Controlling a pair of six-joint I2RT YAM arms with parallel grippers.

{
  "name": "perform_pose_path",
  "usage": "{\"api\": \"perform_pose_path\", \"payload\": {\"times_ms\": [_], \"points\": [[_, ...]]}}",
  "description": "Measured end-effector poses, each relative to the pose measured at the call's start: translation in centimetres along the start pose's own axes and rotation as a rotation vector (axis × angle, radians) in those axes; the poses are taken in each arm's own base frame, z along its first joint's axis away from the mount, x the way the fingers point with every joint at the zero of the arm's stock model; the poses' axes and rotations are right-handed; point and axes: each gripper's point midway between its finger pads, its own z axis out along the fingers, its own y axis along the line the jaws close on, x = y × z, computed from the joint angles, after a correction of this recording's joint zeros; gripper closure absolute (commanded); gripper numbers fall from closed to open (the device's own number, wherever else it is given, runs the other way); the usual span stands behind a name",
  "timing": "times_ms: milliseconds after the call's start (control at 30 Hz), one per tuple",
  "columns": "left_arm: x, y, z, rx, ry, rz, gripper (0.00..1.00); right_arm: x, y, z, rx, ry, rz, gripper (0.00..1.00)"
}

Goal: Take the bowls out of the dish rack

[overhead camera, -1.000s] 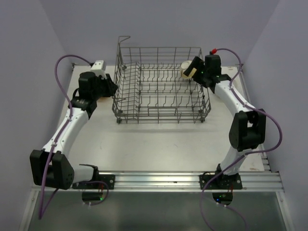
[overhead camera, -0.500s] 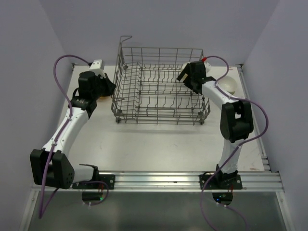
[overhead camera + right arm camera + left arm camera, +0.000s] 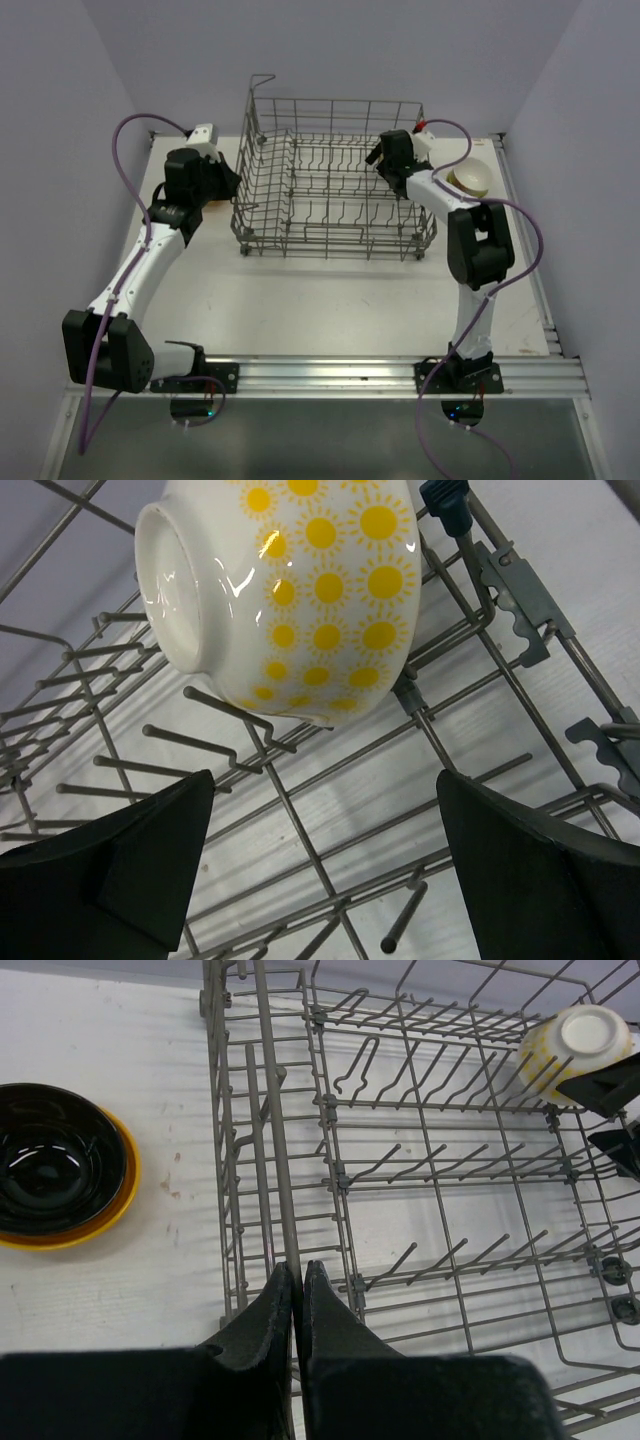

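The dish rack (image 3: 335, 180), a grey wire basket with upright tines, stands at the back of the table. My left gripper (image 3: 297, 1270) is shut on the top wire of its left wall (image 3: 268, 1110); from above it (image 3: 235, 180) sits at that wall. A white bowl with yellow suns (image 3: 300, 590) rests tilted on the tines in the rack's far right corner (image 3: 580, 1045). My right gripper (image 3: 325, 850) is open inside the rack, just short of this bowl, with only tines between its fingers. From above, the right gripper (image 3: 378, 155) hides the bowl.
A black bowl nested in a yellow one (image 3: 55, 1165) sits on the table left of the rack. Another pale bowl (image 3: 470, 178) sits on the table right of the rack, beside the right forearm. Walls close in at the back and on both sides.
The right gripper has swung left and down into the rack, and its arm has uncovered the pale bowl on the table at the right. The left arm has stayed at the rack's left wall.
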Motion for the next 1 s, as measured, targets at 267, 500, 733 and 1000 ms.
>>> {"api": "perform_pose_path", "payload": {"times_ms": [267,500,733,1000], "points": [[0.0,0.0,0.0,0.000,0.000,0.000,1.00,-0.6,1.3,1.7,-0.047,-0.119,0.013,0.01],[0.0,-0.1,0.0,0.003,0.001,0.001,1.00,-2.4,2.8,1.7,-0.121,-0.222,0.008,0.01],[0.1,-0.2,0.0,0.003,0.002,0.003,1.00,-3.3,3.1,1.7,-0.138,-0.271,-0.022,0.01],[0.1,-0.3,0.1,0.007,0.003,0.004,1.00,-4.4,4.0,1.7,-0.193,-0.297,-0.028,0.12]]}}
